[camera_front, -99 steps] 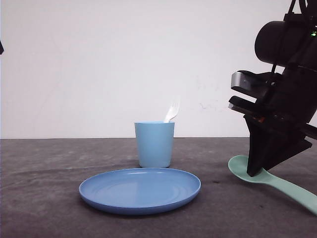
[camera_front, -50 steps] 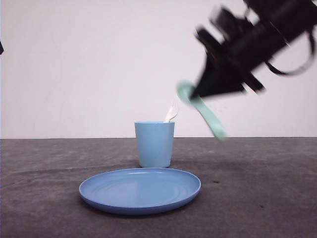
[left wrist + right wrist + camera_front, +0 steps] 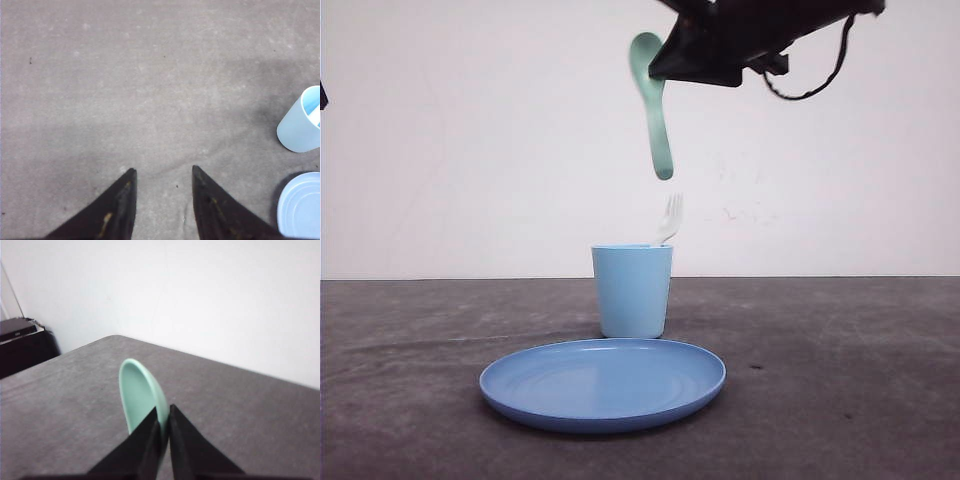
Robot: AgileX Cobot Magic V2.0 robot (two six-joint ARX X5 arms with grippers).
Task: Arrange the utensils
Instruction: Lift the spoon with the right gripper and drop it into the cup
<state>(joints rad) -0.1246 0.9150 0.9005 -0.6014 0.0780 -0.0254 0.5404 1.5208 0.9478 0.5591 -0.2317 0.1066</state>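
Spoon (image 3: 651, 100): mint-green plastic, thick rounded handle; hung nearly vertical in the air, bowl up, handle end down, above the fork.
Fork (image 3: 669, 220): slim, white; stood tines-up in a light blue cup (image 3: 632, 291), leaning slightly right.

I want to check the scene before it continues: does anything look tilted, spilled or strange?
Nothing is spilled or damaged. The right hand holds the green spoon in the air above the cup, handle hanging down. The white fork leans in the cup. The plate lies flat.
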